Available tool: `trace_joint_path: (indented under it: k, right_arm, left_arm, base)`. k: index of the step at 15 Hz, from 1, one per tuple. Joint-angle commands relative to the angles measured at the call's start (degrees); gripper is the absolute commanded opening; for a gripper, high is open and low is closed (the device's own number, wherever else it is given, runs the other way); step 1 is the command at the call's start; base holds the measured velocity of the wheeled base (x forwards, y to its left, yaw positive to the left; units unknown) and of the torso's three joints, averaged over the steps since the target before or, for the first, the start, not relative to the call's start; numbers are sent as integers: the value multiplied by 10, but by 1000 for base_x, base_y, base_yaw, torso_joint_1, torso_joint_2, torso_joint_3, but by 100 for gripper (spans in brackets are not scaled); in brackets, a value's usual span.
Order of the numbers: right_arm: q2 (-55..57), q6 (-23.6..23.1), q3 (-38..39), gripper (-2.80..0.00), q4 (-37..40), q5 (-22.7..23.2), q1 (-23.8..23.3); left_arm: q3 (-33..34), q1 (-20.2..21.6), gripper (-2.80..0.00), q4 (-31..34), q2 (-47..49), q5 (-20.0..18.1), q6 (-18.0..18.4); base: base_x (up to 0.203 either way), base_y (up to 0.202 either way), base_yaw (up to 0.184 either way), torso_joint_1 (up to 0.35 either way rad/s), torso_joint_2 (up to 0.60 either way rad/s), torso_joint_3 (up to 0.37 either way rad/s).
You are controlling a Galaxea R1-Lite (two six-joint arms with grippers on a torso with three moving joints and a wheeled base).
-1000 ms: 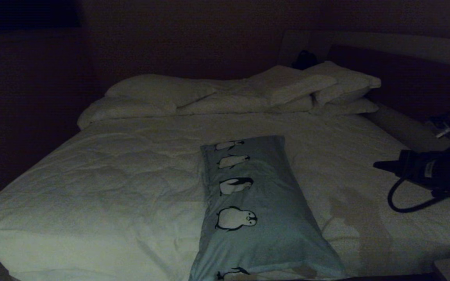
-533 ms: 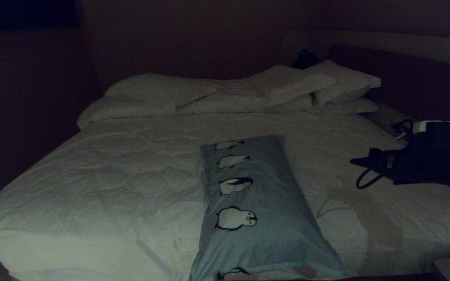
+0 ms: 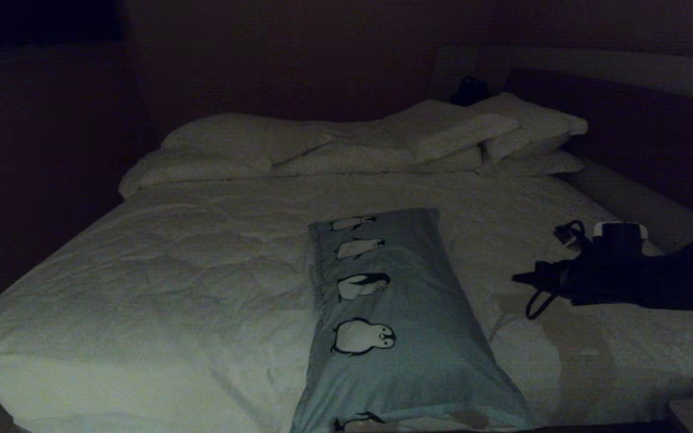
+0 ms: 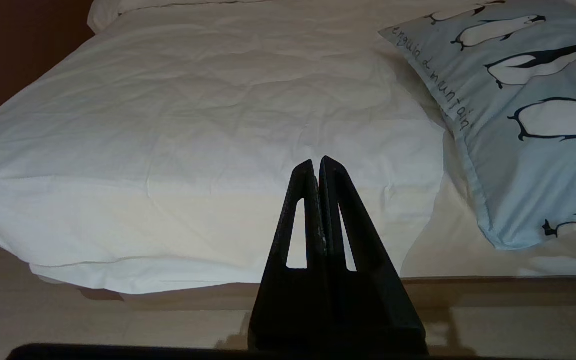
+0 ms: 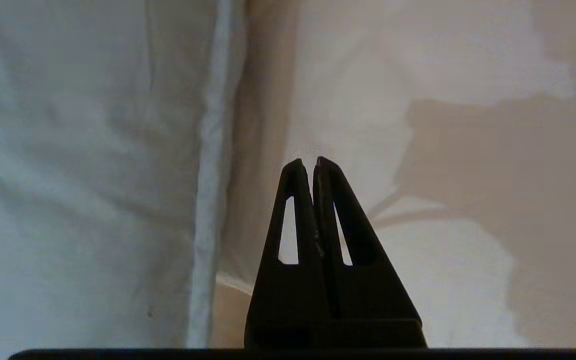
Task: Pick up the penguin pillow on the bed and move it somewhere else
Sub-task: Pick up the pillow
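The penguin pillow (image 3: pixel 400 325) lies lengthwise on the bed (image 3: pixel 160 282), on top of the wrinkled white duvet (image 3: pixel 172 288), a little to the robot's right of the middle; its near end reaches the foot edge of the bed, its far end points toward the stack of plain white pillows (image 3: pixel 346 144) at the head; a row of black-and-white penguins runs along its left half, and in the left wrist view dark lettering follows the long edge on that side.

The right claw (image 3: pixel 518 278) hangs low over the duvet to the right of the penguin pillow, near it but apart from it, pointing toward its long right edge; the dark arm behind it comes in from the right border of the head view, with a cable loop drooping under the wrist; in the right wrist view the two fingers (image 5: pixel 293 172) are pressed together with nothing between them, and the pillow's seamed edge runs to the left of the fingers.

The left claw (image 4: pixel 316 164) shows only in its own wrist view, fingers closed flat against each other and empty, held off the foot of the bed, facing the near corner of the duvet with the penguin pillow off to one side.
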Motion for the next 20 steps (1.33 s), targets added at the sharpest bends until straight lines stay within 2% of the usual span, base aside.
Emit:
trace_joint_path:
  k: [1, 2, 3, 5, 9, 13, 15, 20]
  right_arm:
    - [13, -36, -2, -280, -1, -4, 10]
    - [17, -35, -4, -280, -2, -11, 24]
    - [23, -35, -11, 0, -1, -20, 39]
    - [37, -34, -24, 0, 0, -40, 60]
    - [56, -31, -46, 0, 3, -40, 82]
    - [62, -16, -82, 0, 45, -28, 85]
    - [60, 5, -105, 0, 76, -5, 86]
    - [59, 6, -128, 0, 125, -4, 102]
  left_arm:
    - [0, 0, -280, 0, 0, 0, 0]
    - [0, 0, -280, 0, 0, 0, 1]
    - [0, 0, -280, 0, 0, 0, 0]
    - [0, 0, -280, 0, 0, 0, 0]
    - [0, 0, -280, -1, 0, 0, 0]
    - [0, 0, -280, 0, 0, 0, 0]
    - [0, 0, -280, 0, 0, 0, 0]
    - [0, 0, -280, 0, 0, 0, 0]
  base:
    - [0, 0, 0, 0, 0, 0]
    - [0, 0, 0, 0, 0, 0]
    - [0, 0, 0, 0, 0, 0]
    - [0, 0, 0, 0, 0, 0]
    - [0, 0, 0, 0, 0, 0]
    - [0, 0, 0, 0, 0, 0]
    - [0, 0, 0, 0, 0, 0]
    - [0, 0, 0, 0, 0, 0]
